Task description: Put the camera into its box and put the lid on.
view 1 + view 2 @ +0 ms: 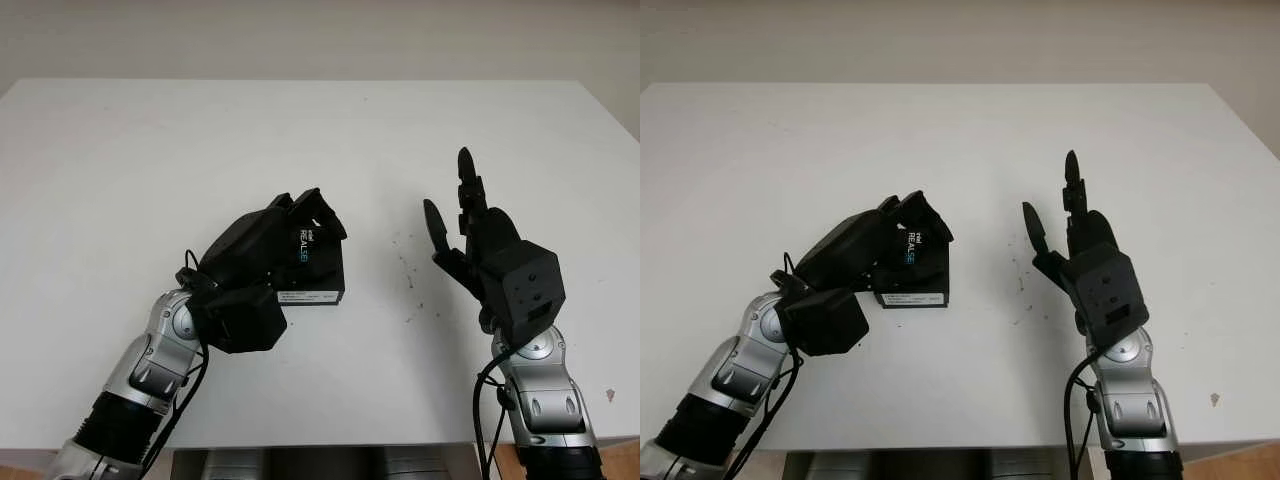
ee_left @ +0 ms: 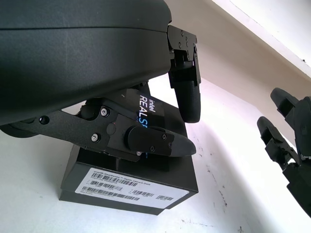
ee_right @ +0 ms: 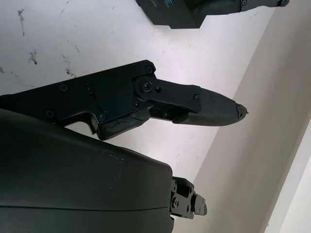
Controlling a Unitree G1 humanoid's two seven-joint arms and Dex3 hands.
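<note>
Item: black box point(image 1: 318, 272), lid on, printed "REALSENSE" on top and fitted with a white barcode label point(image 2: 129, 187) on the side facing the robot. It is placed on the white table point(image 1: 150, 150), slightly left of centre.

Left hand point(image 1: 265, 255): laid over the top of the box, with the fingers point(image 2: 187, 94) curled down over the far edge and a further digit pressed along the lid. The box is taken to be grasped, though contact beneath the palm is hidden and cannot be confirmed.

Right hand point(image 1: 480, 235): held above the table, well apart from the box on its right side, released, nothing carried.

Surface: small dark specks point(image 1: 408, 275) are scattered on the table between box and right hand.
</note>
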